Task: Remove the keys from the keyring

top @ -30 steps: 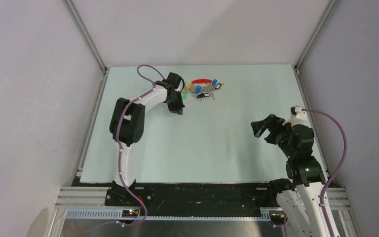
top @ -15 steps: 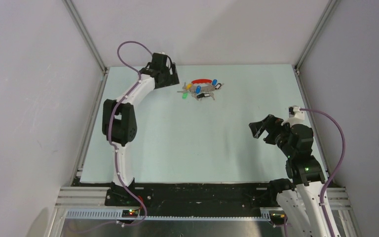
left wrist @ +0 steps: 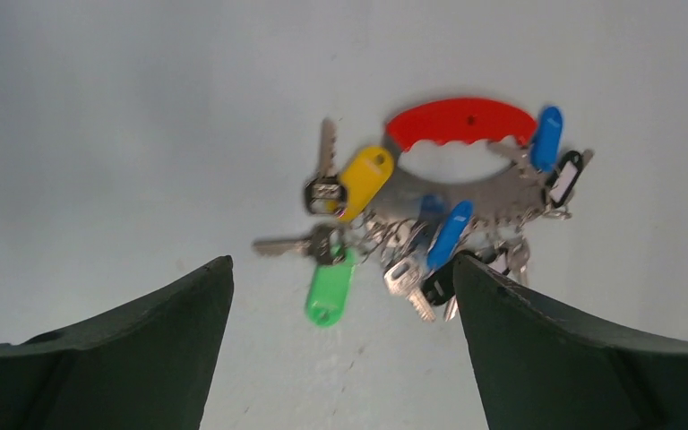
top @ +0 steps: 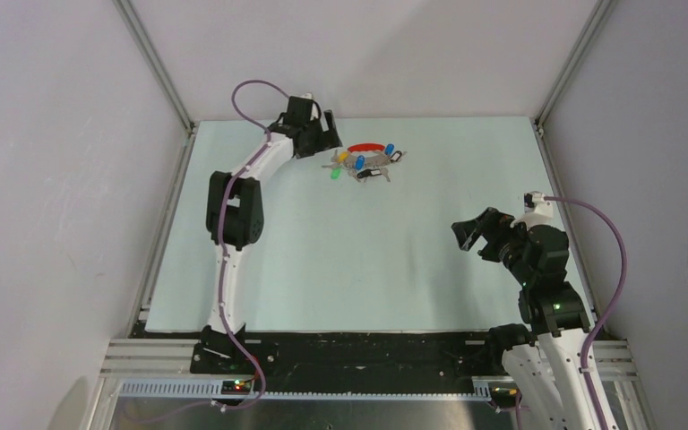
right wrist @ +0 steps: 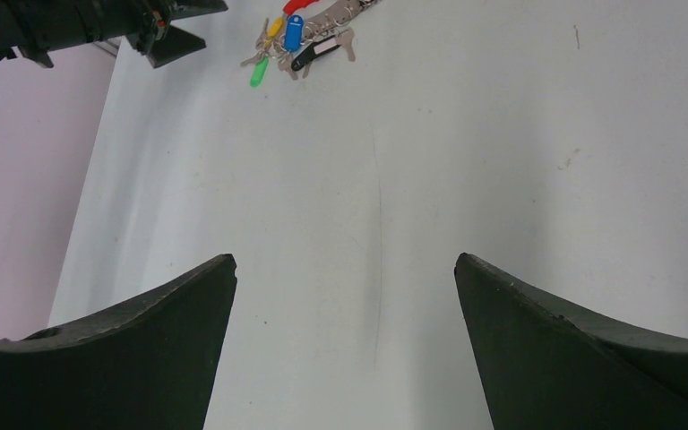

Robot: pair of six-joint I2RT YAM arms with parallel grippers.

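left claw [top: 321, 134] is at the far left of the counter [top: 367, 269], up off the surface, and its fingers are spread wide with nothing between them. in my left wrist view both dark fingers [left wrist: 143, 349] frame the bunch from the near side without touching it.

the keyring [left wrist: 461, 123] lies flat on the counter near the far edge, just right of the left claw. its red crescent is on the far side and the grey toothed metal arc [left wrist: 466, 193] curves under it, closing a loop.

the keys [left wrist: 412, 255] are bunched along the arc, mostly on the near side:
- the yellow tag [left wrist: 363, 179] is at the left end of the arc, with a bare silver key [left wrist: 325, 166] just beside it.
- the green tag [left wrist: 330, 288] is lowest left, next to another silver key pointing left.
- one blue tag [left wrist: 546, 136] is at the right tip of the crescent, and a second blue tag [left wrist: 451, 235] sits in the middle of the pile.
- a dark-framed tag [left wrist: 564, 177] is at the right end.

i cannot tell which keys are actually threaded on the ring. this frame is a bit blurred.

right claw [top: 473, 231] is well apart from the bunch, over the right-middle of the counter. its fingers are wide too and it's empty. the right wrist view shows only bare counter between its fingers [right wrist: 125, 349], with the bunch small at the top edge.
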